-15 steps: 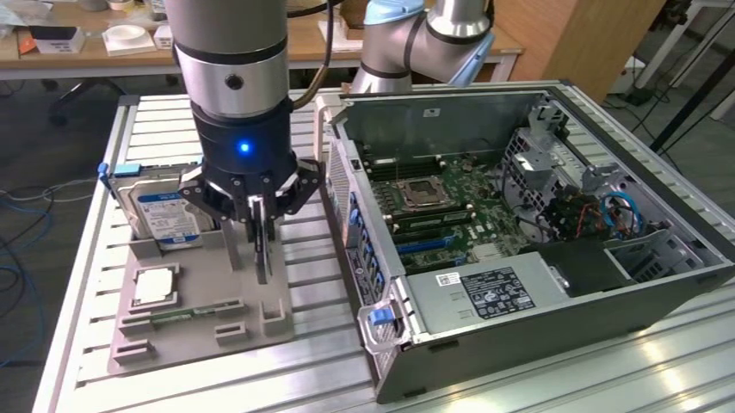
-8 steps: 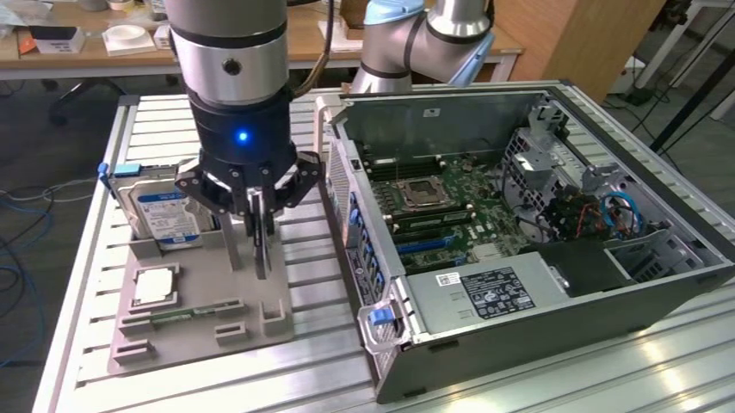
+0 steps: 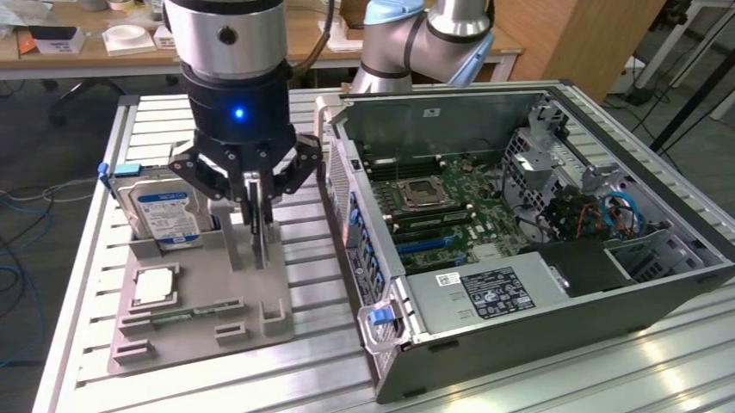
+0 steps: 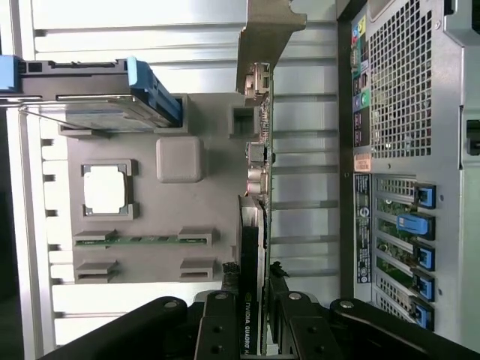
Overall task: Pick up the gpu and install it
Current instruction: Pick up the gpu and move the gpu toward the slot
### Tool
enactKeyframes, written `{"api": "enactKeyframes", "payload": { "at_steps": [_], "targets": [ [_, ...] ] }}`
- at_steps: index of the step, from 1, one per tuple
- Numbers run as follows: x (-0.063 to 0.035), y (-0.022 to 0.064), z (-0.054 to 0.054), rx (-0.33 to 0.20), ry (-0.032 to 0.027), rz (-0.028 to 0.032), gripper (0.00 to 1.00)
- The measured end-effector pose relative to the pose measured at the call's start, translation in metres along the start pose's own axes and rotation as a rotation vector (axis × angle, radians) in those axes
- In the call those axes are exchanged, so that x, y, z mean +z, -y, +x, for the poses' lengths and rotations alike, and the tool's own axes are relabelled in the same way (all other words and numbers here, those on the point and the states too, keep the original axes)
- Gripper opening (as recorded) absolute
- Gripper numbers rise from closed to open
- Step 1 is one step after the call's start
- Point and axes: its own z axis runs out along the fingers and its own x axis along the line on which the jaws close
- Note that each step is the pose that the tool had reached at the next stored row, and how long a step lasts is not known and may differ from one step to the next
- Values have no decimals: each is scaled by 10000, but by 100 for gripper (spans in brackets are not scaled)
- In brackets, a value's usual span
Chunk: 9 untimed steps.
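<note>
The gpu hangs on edge above the grey holder tray on the counter. Its upper edge sits between the jaws of the gripper, which are clamped against both faces. The open computer case lies just beside the tray.

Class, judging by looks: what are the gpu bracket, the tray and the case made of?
The gpu bracket: bare sheet metal, probably steel, dull silvery sheen. The tray: matte grey plastic, seemingly, moulded pockets. The case: grey sheet metal, punched vent holes.
</note>
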Motion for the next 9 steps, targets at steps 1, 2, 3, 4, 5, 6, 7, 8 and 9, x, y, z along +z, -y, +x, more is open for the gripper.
{"api": "enactKeyframes", "payload": {
  "at_steps": [1,2,3,4,5,6,7,8,9],
  "targets": [
    [-22,0,0,0,-4,0,26],
    [-44,-1,0,0,-8,0,26],
    [-66,-1,0,0,-12,1,26],
    [-85,-2,0,0,-15,1,26],
    [-106,-2,0,0,-18,1,26],
    [-127,-2,0,0,-21,1,26],
    [-148,-3,0,0,-23,1,26],
    [-169,-3,1,0,-26,1,26],
    [-190,-3,1,0,-28,1,26]
  ]
}}
